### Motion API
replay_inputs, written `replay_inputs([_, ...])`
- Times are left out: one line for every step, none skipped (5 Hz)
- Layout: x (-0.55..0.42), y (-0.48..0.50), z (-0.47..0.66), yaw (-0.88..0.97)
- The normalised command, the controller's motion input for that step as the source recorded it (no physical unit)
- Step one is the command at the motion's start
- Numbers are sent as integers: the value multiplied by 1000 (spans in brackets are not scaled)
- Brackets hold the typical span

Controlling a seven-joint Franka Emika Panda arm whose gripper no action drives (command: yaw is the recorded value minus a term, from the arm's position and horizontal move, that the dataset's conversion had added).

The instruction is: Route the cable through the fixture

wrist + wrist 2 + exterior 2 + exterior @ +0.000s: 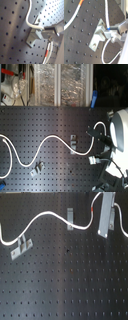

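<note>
The white cable runs in waves across the black perforated board in both exterior views. It passes at the grey middle fixture and then curves up to my gripper. Its red band sits beside the gripper. In both wrist views the gripper is shut on the cable right beside the fixture. The second wrist view shows the cable dropping to the fingertips next to the fixture. The red band also shows in the first wrist view.
A second grey fixture stands at the first exterior view's left, below the cable, and shows in the second exterior view. Clear bins stand behind the board. The white arm fills the second exterior view's right.
</note>
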Motion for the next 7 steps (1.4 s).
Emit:
replay_inputs([0,0,0,446])
replay_inputs([-165,-268,44,389])
replay_inputs([-262,-339,138,277])
replay_inputs([-19,17,0,309])
replay_inputs([27,26,0,494])
replay_inputs([-9,11,0,523])
replay_inputs([-17,26,6,511])
